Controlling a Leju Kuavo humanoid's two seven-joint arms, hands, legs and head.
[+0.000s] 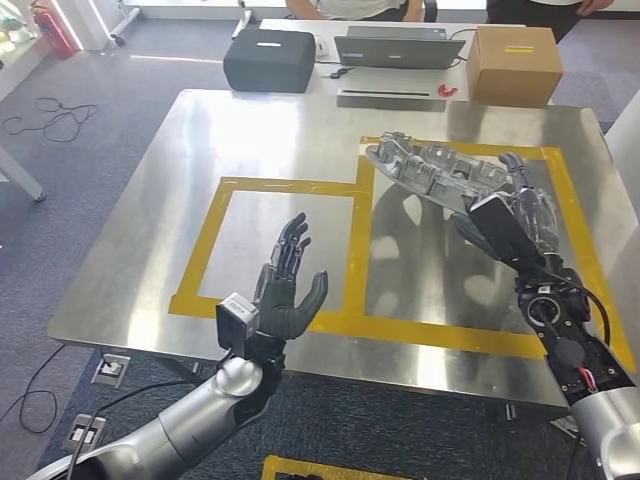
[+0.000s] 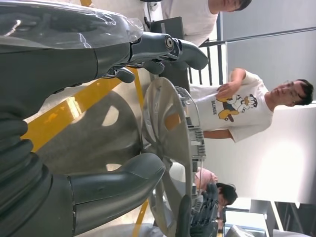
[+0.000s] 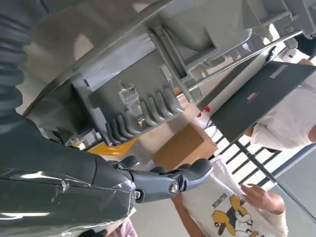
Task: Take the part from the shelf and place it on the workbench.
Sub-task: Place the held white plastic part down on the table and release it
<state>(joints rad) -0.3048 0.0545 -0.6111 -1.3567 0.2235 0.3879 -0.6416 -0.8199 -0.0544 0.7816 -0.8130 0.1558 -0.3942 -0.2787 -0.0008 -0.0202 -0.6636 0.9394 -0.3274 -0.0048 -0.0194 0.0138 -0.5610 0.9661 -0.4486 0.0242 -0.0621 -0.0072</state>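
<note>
The part (image 1: 430, 170) is a round grey wheel cover. My right hand (image 1: 521, 220) grips it at one edge and holds it just above the workbench (image 1: 249, 130), over the right yellow-taped rectangle (image 1: 562, 215). The part casts a shadow on the steel below. In the right wrist view the part's ribbed underside (image 3: 156, 64) lies against my right hand (image 3: 74, 182). My left hand (image 1: 290, 290) hovers with fingers spread over the bench's front edge, holding nothing, beside the left taped rectangle (image 1: 204, 245). The left wrist view looks past my left hand (image 2: 48, 64) to the part (image 2: 168, 143).
At the back of the bench stand a black case (image 1: 269, 60), a laptop (image 1: 396, 50) and a cardboard box (image 1: 513, 62). People stand behind them. Cables (image 1: 49, 115) lie on the floor to the left. The bench edge runs close in front of my arms.
</note>
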